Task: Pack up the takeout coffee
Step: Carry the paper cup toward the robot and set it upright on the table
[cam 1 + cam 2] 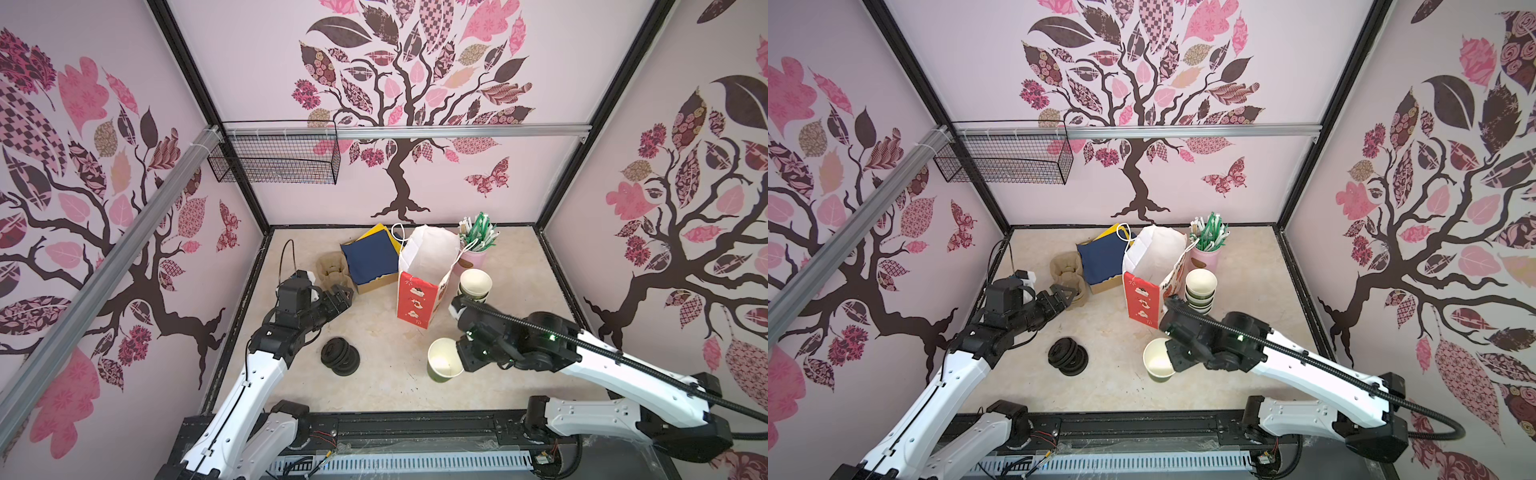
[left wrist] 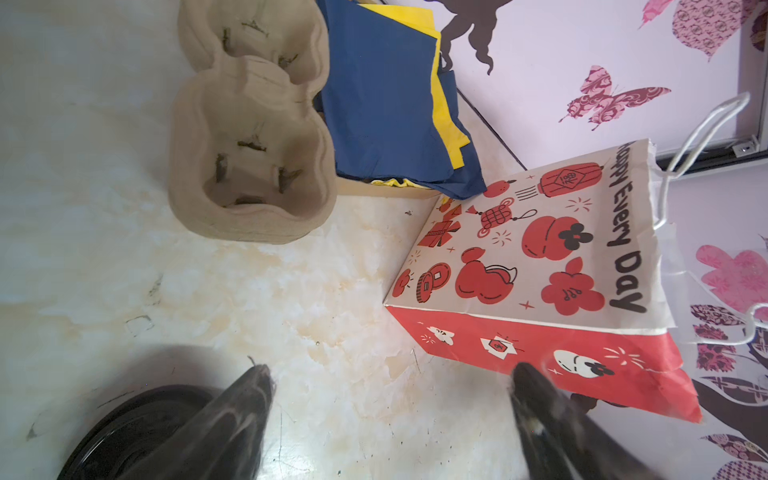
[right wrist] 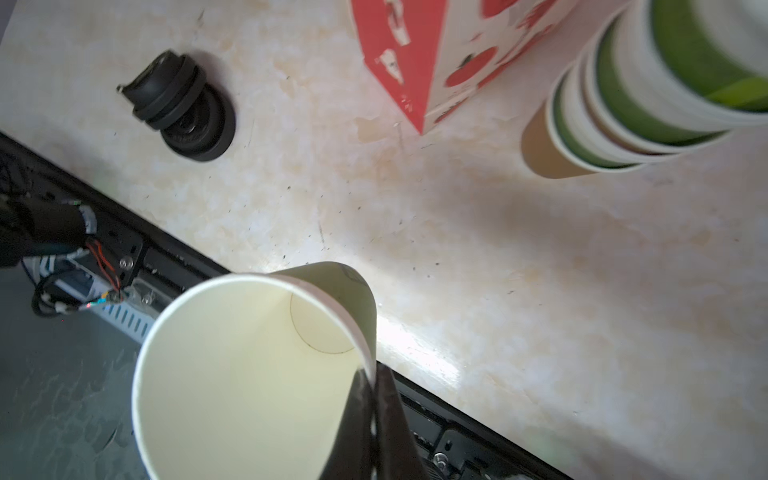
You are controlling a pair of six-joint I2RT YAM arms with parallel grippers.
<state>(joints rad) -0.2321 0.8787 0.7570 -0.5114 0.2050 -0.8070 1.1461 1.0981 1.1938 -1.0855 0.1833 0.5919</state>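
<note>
Lidless green paper cup [image 3: 249, 374] is tilted near the table's front edge, between the black lid stack [image 1: 340, 356] and the right arm; can't tell if its base touches the table. Its rim wall is pinched by the right gripper [image 3: 371, 374], one finger inside, one outside. Fingers of the left gripper [image 2: 388, 374] are wide apart, empty, near the pulp cup carrier [image 2: 249, 158]. The paper bag [image 1: 419, 299] stands behind. Cup looks empty, light, thin-walled and easily crushed. The rolled rim is probably stiffest, so grip there or gently mid-body.
</note>
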